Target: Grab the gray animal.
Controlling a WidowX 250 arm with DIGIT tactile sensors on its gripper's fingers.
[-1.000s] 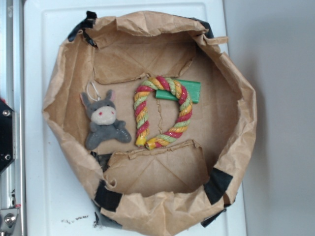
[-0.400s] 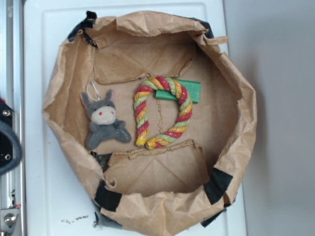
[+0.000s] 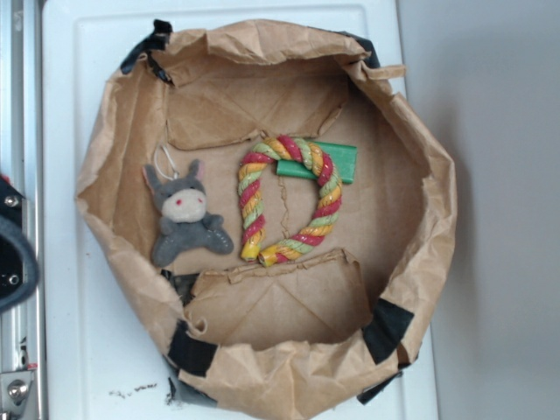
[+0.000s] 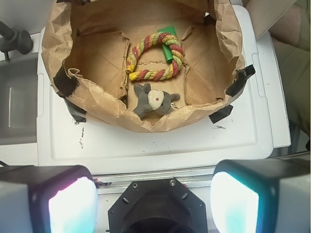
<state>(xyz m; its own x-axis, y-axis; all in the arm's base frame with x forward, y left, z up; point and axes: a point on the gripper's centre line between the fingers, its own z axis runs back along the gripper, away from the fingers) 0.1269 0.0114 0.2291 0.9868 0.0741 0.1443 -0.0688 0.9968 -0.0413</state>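
Observation:
The gray animal (image 3: 184,223) is a small plush donkey with upright ears and a pale muzzle. It lies on its back inside a brown paper bag, by the left wall. In the wrist view the gray animal (image 4: 153,99) sits just behind the bag's near rim. My gripper (image 4: 153,194) is open, its two pale pads wide apart at the bottom corners. It is well short of the bag and holds nothing. In the exterior view only a dark part of the arm (image 3: 13,262) shows at the left edge.
A red-yellow-green rope ring (image 3: 289,197) lies to the right of the donkey, over a green block (image 3: 337,162). The crumpled paper bag (image 3: 420,175) has raised walls patched with black tape. It rests on a white tray (image 3: 87,350). A metal rail runs along the left.
A rounded gray part of the arm has come into view at the left edge of the exterior view. The donkey, the ring and the bag have not moved.

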